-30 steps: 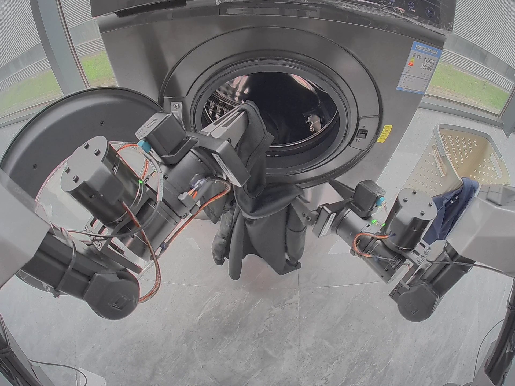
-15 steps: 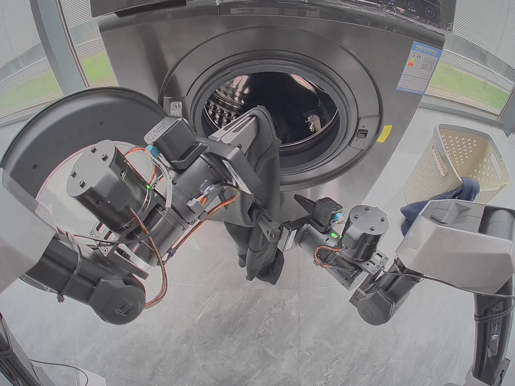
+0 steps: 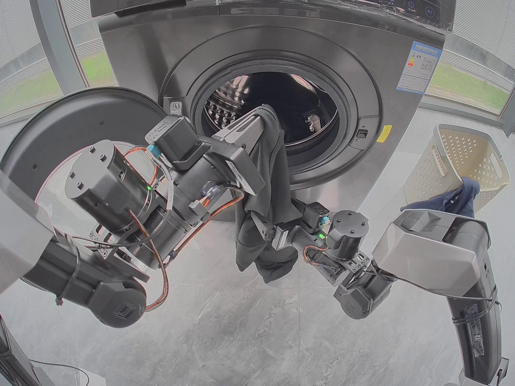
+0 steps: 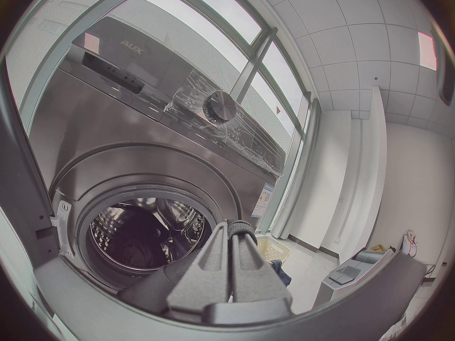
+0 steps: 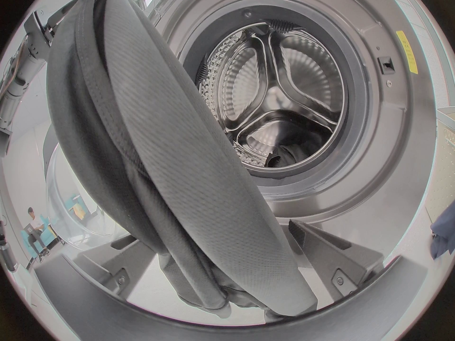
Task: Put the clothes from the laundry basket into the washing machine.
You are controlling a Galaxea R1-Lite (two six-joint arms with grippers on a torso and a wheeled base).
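Note:
A dark grey garment (image 3: 271, 188) hangs from my left gripper (image 3: 264, 118), which is shut on its top fold just in front of the washing machine's round opening (image 3: 279, 108). The left wrist view shows that gripper (image 4: 231, 228) pinching the cloth, with the drum (image 4: 142, 233) beyond. My right gripper (image 3: 268, 234) is low under the opening, open, its fingers (image 5: 327, 249) spread on either side of the garment's (image 5: 189, 176) hanging lower part. Dark clothes (image 5: 284, 155) lie inside the drum. The cream laundry basket (image 3: 466, 162) stands at the right with a blue garment (image 3: 456, 202) over its rim.
The machine's round door (image 3: 70, 130) stands open at the left, behind my left arm. Grey tiled floor (image 3: 257, 328) stretches in front of the machine. Windows run behind and beside it.
My right arm has swung left from beside the basket to the hanging garment. My left gripper has edged up and right toward the opening, and the garment's hanging part looks narrower.

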